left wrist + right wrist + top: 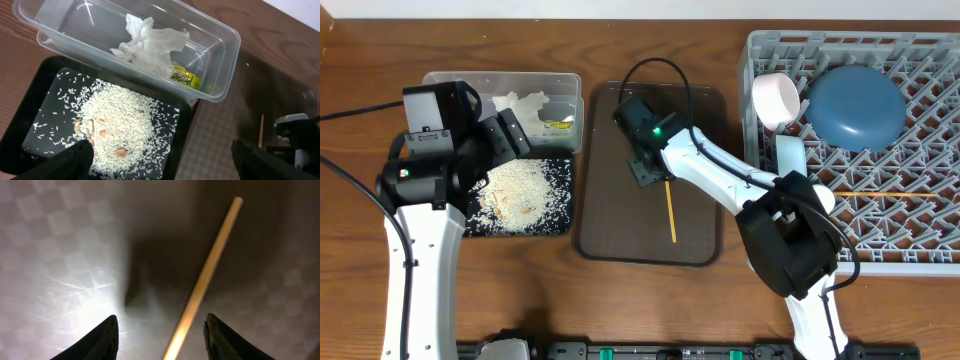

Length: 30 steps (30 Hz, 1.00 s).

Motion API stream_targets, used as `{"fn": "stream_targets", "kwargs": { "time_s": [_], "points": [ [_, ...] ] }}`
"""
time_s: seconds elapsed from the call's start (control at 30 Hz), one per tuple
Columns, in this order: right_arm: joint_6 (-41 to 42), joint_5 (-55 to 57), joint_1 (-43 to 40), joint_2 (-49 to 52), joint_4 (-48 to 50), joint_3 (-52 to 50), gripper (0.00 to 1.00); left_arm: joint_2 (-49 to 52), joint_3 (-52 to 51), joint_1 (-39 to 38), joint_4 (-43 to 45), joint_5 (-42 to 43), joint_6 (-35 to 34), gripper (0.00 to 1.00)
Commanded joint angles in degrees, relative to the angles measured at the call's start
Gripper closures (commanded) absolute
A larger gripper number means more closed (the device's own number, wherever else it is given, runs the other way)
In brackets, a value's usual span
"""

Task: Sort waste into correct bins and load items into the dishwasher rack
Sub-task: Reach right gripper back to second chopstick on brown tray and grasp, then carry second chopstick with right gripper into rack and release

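Right hand [160, 330] low over brown tray [620, 225], fingers apart, 1 chopstick [210, 265] lying between them, not gripped. Left hand [162, 155] spread wide above black tray [40, 125] holding rice [120, 125]. Tissue [150, 45] and yellow wrapper [182, 79] in clear tub [227, 65].

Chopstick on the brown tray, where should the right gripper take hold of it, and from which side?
Probably near its upper end, from straight above, jaws either side of the shaft. The chopstick lies flat on the brown tray, thin and straight, so only its long sides offer a pinch.
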Motion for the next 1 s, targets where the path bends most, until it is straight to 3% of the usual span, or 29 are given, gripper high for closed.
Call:
{"fn": "stream_targets", "kwargs": {
  "time_s": [0.0,0.3,0.5,0.7,0.97],
  "points": [
    [0.17,2.89,-0.31,0.09,-0.33,0.20,0.46,0.28,0.87,0.17,-0.11,-0.48,0.07,0.09],
    [2.23,2.38,-0.96,1.05,-3.37,-0.79,0.49,0.28,0.87,0.17,-0.11,-0.50,0.07,0.09],
    [2.93,0.33,-0.96,2.14,-6.58,-0.90,0.66,0.28,0.87,0.17,-0.11,-0.48,0.07,0.09],
    [5.29,-1.60,-0.96,2.14,-10.75,-0.90,0.74,0.28,0.87,0.17,-0.11,-0.50,0.07,0.09],
    [5.27,-3.48,-1.18,2.19,-12.52,-1.42,0.94,0.28,0.87,0.17,-0.11,-0.48,0.07,0.09]
  ]
}}
